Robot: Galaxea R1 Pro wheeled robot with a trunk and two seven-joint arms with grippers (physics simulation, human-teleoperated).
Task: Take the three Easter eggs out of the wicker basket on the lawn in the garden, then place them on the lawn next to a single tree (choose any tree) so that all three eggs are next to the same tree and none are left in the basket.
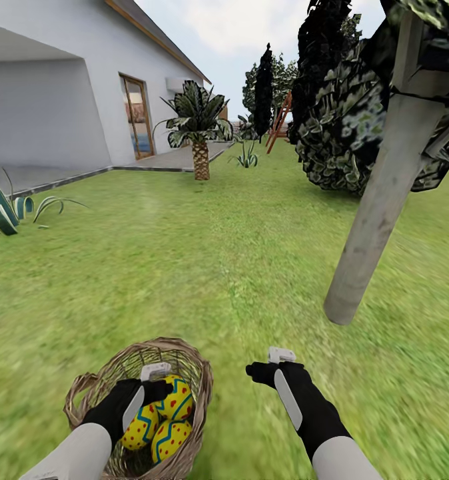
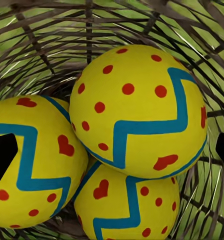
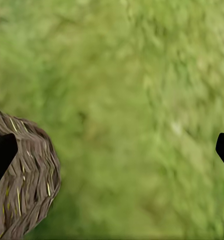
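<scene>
- Outdoors, the lawn [image 1: 204, 253] of mottled green grass carries everything and runs back to a white house [image 1: 64, 87] with a glazed door at the far left of the garden.
- The tree [image 1: 384, 193] stands on the right side of the grass: a smooth pale grey trunk leaning up into dark foliage speckled with pale green-white leaves. Its foot meets the grass just ahead of the right arm.
- A short palm [image 1: 199, 130] with a scaly brown trunk stands far back near the paved edge by the house, and a spiky striped plant [image 1: 4, 207] sits at the lawn's left edge.
- The wicker basket [image 1: 91, 390] sits on the near part of the lawn, to the left, well apart from the tree's foot. In the right wrist view its woven side [image 3: 27, 180] shows beside blurred grass.
- The left gripper [image 1: 148, 390] hangs over the basket's mouth, just above the eggs. In the left wrist view its dark fingertips [image 2: 3, 157] show at either edge with the eggs between them, so the jaws are apart and hold nothing.
- The right gripper [image 1: 271, 367] hovers above bare grass just right of the basket; its fingertips [image 3: 2, 155] likewise sit wide at the frame's edges, jaws apart and empty.
- The three Easter eggs [image 2: 136, 110] lie inside the basket, touching one another in a cluster: yellow, with red dots and hearts and blue-green zigzag bands. One rests on top of the other two. From the head view they [image 1: 174, 400] show partly behind the left gripper.
</scene>
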